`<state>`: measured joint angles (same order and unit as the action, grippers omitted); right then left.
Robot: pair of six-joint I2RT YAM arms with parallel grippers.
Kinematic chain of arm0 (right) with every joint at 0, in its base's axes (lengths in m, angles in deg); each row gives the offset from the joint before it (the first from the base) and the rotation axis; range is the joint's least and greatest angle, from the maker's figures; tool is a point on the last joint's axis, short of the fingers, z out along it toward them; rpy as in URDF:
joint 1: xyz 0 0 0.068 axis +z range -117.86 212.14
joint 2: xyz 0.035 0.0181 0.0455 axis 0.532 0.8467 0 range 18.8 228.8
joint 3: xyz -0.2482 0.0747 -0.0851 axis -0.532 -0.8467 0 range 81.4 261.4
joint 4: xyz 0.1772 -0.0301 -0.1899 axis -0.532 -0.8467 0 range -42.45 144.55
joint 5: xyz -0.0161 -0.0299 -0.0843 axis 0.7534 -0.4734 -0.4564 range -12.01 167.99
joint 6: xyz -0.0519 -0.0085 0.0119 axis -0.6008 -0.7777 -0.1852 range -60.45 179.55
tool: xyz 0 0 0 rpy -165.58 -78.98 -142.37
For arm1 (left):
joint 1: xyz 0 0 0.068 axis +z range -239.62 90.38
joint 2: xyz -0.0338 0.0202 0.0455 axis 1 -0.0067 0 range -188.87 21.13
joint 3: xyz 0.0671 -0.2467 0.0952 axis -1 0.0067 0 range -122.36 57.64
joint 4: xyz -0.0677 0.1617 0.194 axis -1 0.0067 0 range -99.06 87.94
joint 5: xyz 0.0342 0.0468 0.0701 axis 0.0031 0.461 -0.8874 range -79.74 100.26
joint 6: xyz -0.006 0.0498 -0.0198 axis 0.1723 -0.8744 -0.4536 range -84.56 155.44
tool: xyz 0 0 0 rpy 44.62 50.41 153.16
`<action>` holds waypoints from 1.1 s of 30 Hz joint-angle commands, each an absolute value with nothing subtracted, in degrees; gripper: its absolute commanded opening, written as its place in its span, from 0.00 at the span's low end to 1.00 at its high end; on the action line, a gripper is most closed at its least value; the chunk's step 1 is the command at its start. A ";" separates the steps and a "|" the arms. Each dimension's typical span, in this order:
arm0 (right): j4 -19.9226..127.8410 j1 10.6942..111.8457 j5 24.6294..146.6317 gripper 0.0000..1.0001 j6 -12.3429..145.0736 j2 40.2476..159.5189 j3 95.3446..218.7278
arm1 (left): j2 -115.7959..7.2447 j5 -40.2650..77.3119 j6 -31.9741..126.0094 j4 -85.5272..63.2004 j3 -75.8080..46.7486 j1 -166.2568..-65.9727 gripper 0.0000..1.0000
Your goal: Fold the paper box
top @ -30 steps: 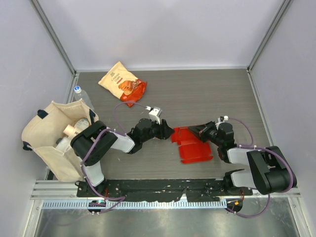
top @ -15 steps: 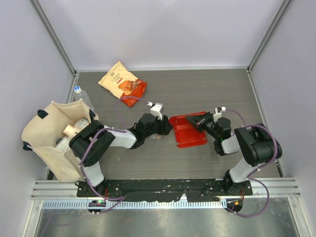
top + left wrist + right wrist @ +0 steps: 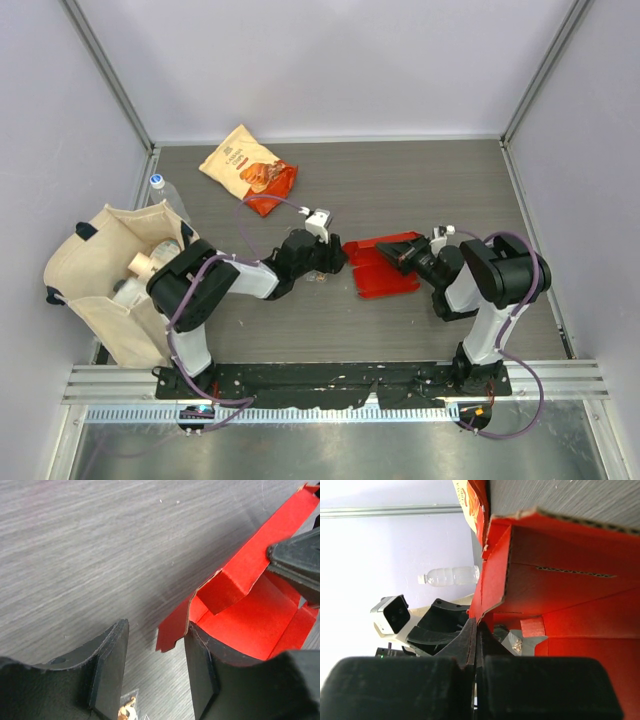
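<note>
The red paper box point(image 3: 378, 270) lies half-open on the table between the two arms, one wall standing up. My right gripper point(image 3: 398, 252) is shut on that raised wall from the right; in the right wrist view its jaws point(image 3: 477, 630) are pressed together on the red edge of the box point(image 3: 560, 580). My left gripper point(image 3: 338, 262) stands open just left of the box. In the left wrist view its fingers point(image 3: 200, 675) flank bare table, the right one touching the box's near flap point(image 3: 172, 630). The black tip of the right gripper point(image 3: 297, 560) shows pinching the wall.
An orange-and-cream snack bag point(image 3: 248, 168) lies at the back left. A cream tote bag point(image 3: 105, 290) with items inside and a clear bottle point(image 3: 165, 195) stand along the left edge. A small clear wrapper point(image 3: 127, 712) lies under the left gripper. Side walls enclose the table.
The right gripper has pulled the box back and to the left, keeping hold of the raised wall. The left gripper's jaws have widened slightly and stayed beside the box.
</note>
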<state>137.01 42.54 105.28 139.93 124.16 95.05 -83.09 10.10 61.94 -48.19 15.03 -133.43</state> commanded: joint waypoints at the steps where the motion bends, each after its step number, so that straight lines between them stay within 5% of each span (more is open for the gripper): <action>1: 148.60 41.02 105.94 0.01 136.72 125.06 92.21 | -81.09 14.30 60.84 -51.69 16.42 -133.38 0.53; 7: 148.60 40.14 106.56 0.01 137.68 125.24 92.21 | -81.61 10.71 58.47 -46.43 14.67 -133.73 0.44; 19: 148.51 40.14 104.54 0.01 140.32 124.01 92.13 | -85.83 3.32 58.99 -39.82 8.08 -138.48 0.54; 27: 147.37 40.14 103.83 0.01 140.94 122.34 91.95 | -87.33 0.25 58.29 -36.57 5.08 -139.98 0.51; 33: 146.93 40.14 104.00 0.01 140.94 121.64 91.95 | -82.59 -1.33 58.03 -40.43 11.66 -139.98 0.67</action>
